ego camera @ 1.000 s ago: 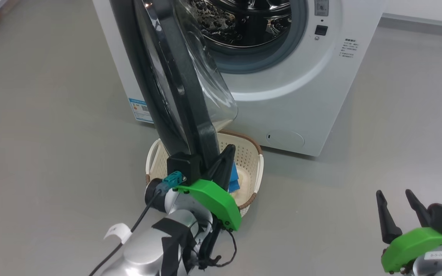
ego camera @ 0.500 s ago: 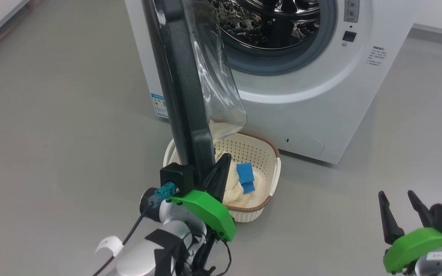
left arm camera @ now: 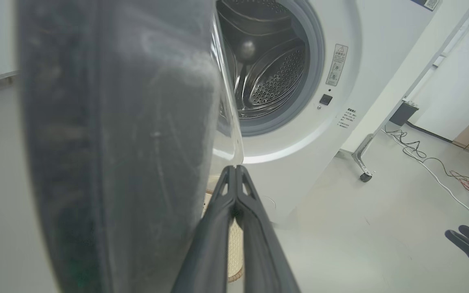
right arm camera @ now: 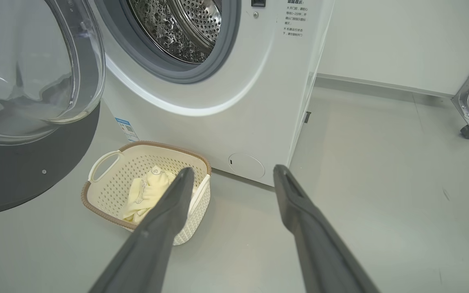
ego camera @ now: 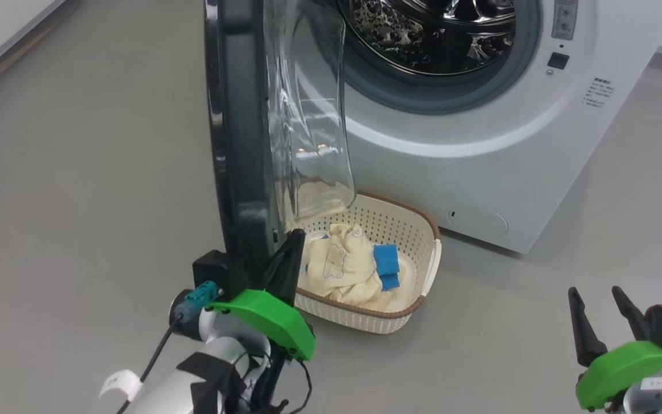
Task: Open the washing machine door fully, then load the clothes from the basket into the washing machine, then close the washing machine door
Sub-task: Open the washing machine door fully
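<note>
We see the washing machine, big, white and smooth, with a round hole in its front. Inside the hole is a shiny steel drum full of little holes, and a grey rubber ring goes around it. The washing machine door sticks out from the machine's front. Its rim is wide, black and glossy, and a clear glass bowl bulges from it.

The basket sits on the grey floor just in front of the machine, under the round hole. It is cream plastic with many small holes, a brown woven-look edge and a white handle. The clothes lie in it in a soft, crumpled heap, pale yellow with a bright blue patch.

Our left tool is in front of the machine, at the bottom of the door, on the glass side. Its two long dark fingers point up with their tips pressed together and nothing between them. We cannot tell if it touches the door.

Our right tool hangs low over the floor, well away from the machine's front. Its fingers are spread apart and hold nothing.
</note>
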